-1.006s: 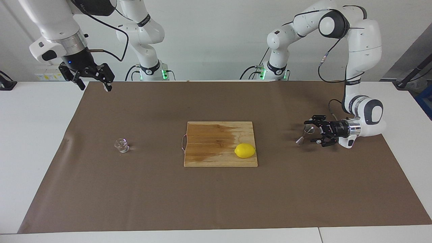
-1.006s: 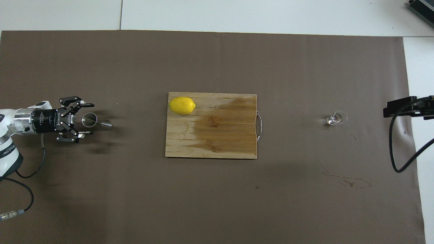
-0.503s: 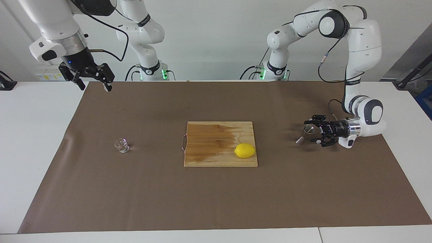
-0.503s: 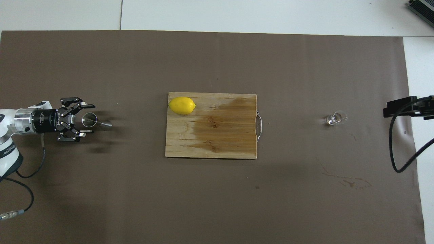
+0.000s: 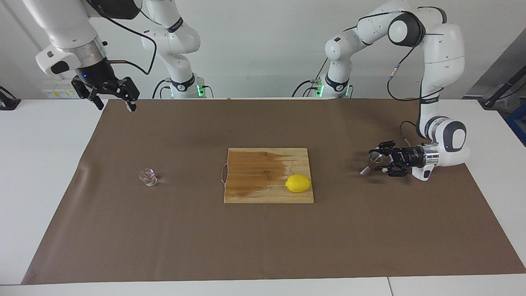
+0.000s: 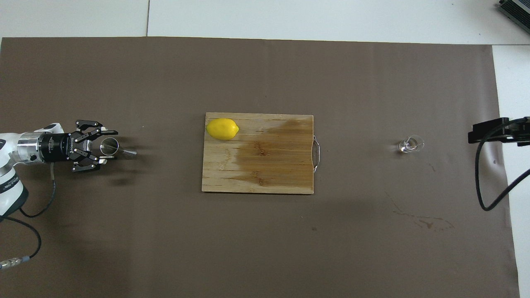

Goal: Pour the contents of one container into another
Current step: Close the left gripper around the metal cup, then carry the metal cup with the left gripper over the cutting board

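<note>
Facing view first. The left gripper [image 5: 381, 159] lies low and level at the left arm's end of the tabletop [image 5: 41, 164]. Its jaws are spread to either side of the jigger [image 5: 372, 162]'s upper cone. I cannot tell if they touch it yet.

Risk as I judge it: the jigger is narrow-waisted steel. If one jaw meets it first, it tips or skids, and a sloped cone can squirt out of a pinch.

The right gripper [image 5: 113, 98] waits in the air with jaws spread, over the brown mat [image 5: 263, 238]'s edge at the right arm's end. The glass cup [image 5: 148, 176] stands alone on the mat toward the right arm's end, well apart from the jigger. The cutting board [image 5: 263, 176] sits between them, with the lemon [image 5: 298, 183] on its corner toward the left arm.

The cup is clear and tiny, so it is easy to misjudge. A poor pinch knocks it over.

Overhead view. The left gripper [image 6: 107, 146] straddles the jigger [image 6: 111, 147]. The mat's edge is close to that wrist, so there is little room to back off, and the arm's cable [image 6: 25, 215] trails on the mat just nearer the robots.

The glass cup [image 6: 410, 145] has bare mat all round and is near the mat's edge at the right arm's end. The cutting board [image 6: 269, 165] takes the middle. Any low carry across it risks clipping the lemon [image 6: 222, 128], which could roll. Nearer to the robots and farther from them than the board, there is wide open mat.
</note>
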Robot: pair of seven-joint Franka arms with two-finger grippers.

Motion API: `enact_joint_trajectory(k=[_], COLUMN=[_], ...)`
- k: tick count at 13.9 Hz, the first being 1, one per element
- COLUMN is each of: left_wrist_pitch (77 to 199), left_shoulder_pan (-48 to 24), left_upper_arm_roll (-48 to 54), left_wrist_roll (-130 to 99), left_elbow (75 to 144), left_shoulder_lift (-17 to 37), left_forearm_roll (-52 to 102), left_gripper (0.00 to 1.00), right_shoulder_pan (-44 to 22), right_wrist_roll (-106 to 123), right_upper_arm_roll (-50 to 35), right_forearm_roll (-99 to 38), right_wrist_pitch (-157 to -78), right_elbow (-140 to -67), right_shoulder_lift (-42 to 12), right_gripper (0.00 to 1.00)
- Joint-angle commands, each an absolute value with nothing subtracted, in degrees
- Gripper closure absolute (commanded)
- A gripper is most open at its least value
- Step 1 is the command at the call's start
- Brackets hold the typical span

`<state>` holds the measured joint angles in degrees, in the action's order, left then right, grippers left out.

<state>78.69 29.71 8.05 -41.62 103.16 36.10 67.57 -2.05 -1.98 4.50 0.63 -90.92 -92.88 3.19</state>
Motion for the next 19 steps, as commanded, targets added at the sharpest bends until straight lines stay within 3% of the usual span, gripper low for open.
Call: enact_joint_trajectory(k=[1,5,10,19], left_wrist_pitch=[78.9,80.0,79.8,79.3], left_shoulder_pan=[30.5,30.4,30.2,27.8], left_upper_arm_roll=[8.5,8.5,8.5,11.2], left_wrist_roll=[-41.3,-41.2,-41.2,-42.1], left_elbow=[104.2,104.2,104.2,103.0], left_shoulder_lift=[35.9,35.9,35.8,35.2], left_forearm_roll=[68.5,68.5,68.6,70.9], left_gripper=[0.38,0.51,0.61,0.61], right_shoulder_pan=[-1.9,-1.9,-1.9,-1.9], right_wrist_roll=[-1.9,-1.9,-1.9,-1.9], right_upper_arm_roll=[4.5,4.5,4.5,4.5], right_forearm_roll=[-0.3,-0.3,-0.3,-0.2], right_wrist_pitch=[-91.0,-91.0,-91.0,-91.0], right_elbow=[-94.2,-94.2,-94.2,-94.2], right_shoulder_lift=[4.5,4.5,4.5,4.5], right_gripper=[0.0,0.0,0.0,0.0])
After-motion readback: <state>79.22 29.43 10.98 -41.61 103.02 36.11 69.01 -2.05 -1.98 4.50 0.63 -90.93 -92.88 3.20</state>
